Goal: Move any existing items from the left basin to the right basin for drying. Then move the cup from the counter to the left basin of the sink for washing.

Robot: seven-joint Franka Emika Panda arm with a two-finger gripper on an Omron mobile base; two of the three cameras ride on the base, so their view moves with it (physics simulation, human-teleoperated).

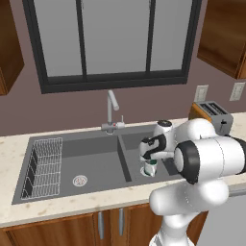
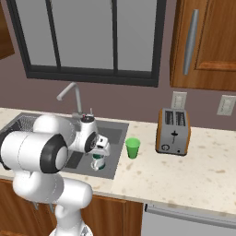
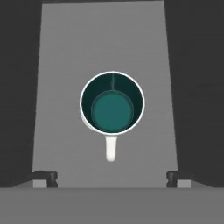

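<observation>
A: Mug, small, white-grey, teal inside, side handle, stands upright on the narrower dark grey right basin floor, at frame centre in the hand view.

B: And the two-finger gripper?

A: Directly above it, jaws spread wide, holding nothing.

B: Then I'd lift straight up, clear of the rim, before heading for the plain bright green tumbler on the beige speckled counter, mid-frame.
</observation>
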